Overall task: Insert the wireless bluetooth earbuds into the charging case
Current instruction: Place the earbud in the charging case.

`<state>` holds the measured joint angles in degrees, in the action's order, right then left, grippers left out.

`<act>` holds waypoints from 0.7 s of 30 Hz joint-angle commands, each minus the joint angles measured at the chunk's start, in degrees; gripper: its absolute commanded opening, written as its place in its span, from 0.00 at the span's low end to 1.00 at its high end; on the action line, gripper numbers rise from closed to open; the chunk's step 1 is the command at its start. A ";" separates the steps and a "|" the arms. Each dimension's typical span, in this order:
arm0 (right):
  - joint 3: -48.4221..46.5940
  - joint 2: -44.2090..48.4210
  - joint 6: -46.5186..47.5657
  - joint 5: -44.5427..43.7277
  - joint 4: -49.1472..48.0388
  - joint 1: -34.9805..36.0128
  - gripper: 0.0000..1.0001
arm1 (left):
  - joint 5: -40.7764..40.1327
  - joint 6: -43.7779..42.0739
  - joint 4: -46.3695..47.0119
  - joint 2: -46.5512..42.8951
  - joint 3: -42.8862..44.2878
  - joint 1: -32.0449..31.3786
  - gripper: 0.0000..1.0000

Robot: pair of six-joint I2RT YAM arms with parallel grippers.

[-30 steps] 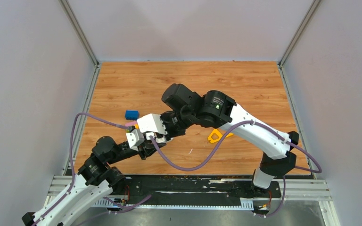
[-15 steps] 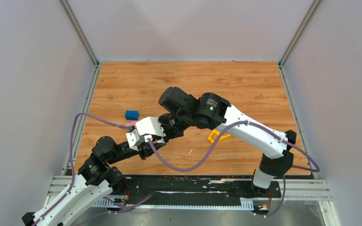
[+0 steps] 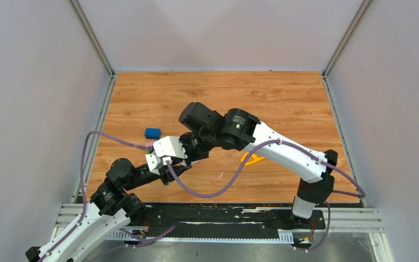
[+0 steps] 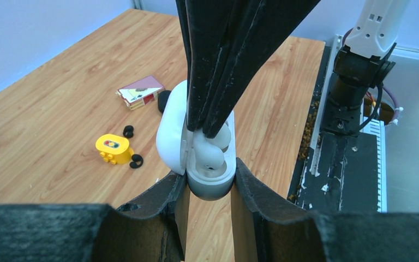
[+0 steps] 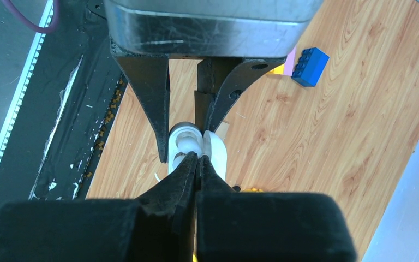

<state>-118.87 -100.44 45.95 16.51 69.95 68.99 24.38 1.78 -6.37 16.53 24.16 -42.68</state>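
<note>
Above the near-left part of the wooden counter (image 4: 60, 109), the left tool (image 4: 210, 183) is clamping the white charging case (image 4: 211, 192) by its base, one finger on each side. It is holding the case off the surface, with the lid (image 4: 170, 134) hanging open. The right tool (image 5: 197, 158) is reaching down into the open case, its fingers pressed tight together with nothing showing between them and its tips touching the buds inside. One white earbud (image 4: 208, 159) is sitting in the nearer socket. A second white earbud (image 4: 225, 136) is lying just behind it, partly hidden by those tips, so I cannot tell whether it is seated. One black earbud (image 4: 128, 131) and another black earbud (image 4: 136, 161) are lying on the counter, just beside a yellow toy block (image 4: 113, 148). Farther off, a small pink-and-white box (image 4: 141, 91) is lying next to a dark rounded object (image 4: 163, 101). A blue brick (image 3: 153, 132) is resting well apart, and a yellow triangle (image 3: 249, 159) is peeking out from under the right arm.
</note>
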 commanded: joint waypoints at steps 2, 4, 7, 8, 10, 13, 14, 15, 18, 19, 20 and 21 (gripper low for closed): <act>-1.60 -0.46 -1.17 -0.12 -1.94 0.46 0.00 | 0.04 -0.32 2.75 -0.46 0.09 -0.04 0.00; -1.25 -0.25 -1.30 0.74 -1.65 0.59 0.00 | -0.03 -0.29 2.77 -0.55 0.09 -0.04 0.00; -0.64 -0.15 -1.30 0.68 -1.49 0.94 0.00 | 0.00 -0.28 2.77 -0.53 0.09 -0.08 0.00; -0.40 -0.19 -1.32 0.53 -1.60 1.09 0.00 | -0.03 -0.28 2.77 -0.54 0.09 -0.04 0.00; 0.07 -0.32 -1.45 -0.24 -1.82 1.30 0.00 | -0.03 -0.29 2.77 -0.54 0.09 -0.04 0.00; 0.09 -0.62 -2.06 -0.60 -2.10 1.45 0.00 | -0.11 -0.29 2.72 -0.54 0.09 -0.04 0.00; -0.02 -0.71 -2.22 -0.67 -2.18 1.43 0.00 | -0.12 -0.28 2.68 -0.52 0.09 -0.04 0.00; -0.12 -0.65 -2.31 -0.73 -2.25 1.45 0.00 | -0.12 -0.30 2.66 -0.59 0.09 -0.11 0.00; 0.16 -0.37 -2.46 -1.31 -2.37 1.57 0.00 | -0.28 -0.37 2.60 -0.70 0.09 -0.05 0.00; 0.61 -0.21 -2.28 -1.62 -2.37 1.57 0.00 | -0.25 -0.33 2.60 -0.72 0.12 -0.04 0.00; 1.03 -0.01 -2.16 -1.92 -2.30 1.57 0.00 | -0.29 -0.37 2.64 -0.79 0.14 -0.04 0.00; 1.54 0.27 -1.81 -2.30 -2.24 1.56 0.00 | -0.38 -0.35 2.59 -0.74 0.15 -0.04 0.00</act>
<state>-118.80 -100.92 44.93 15.86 69.10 70.02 24.29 1.78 -6.39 16.51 24.14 -42.68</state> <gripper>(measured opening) 0.009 0.365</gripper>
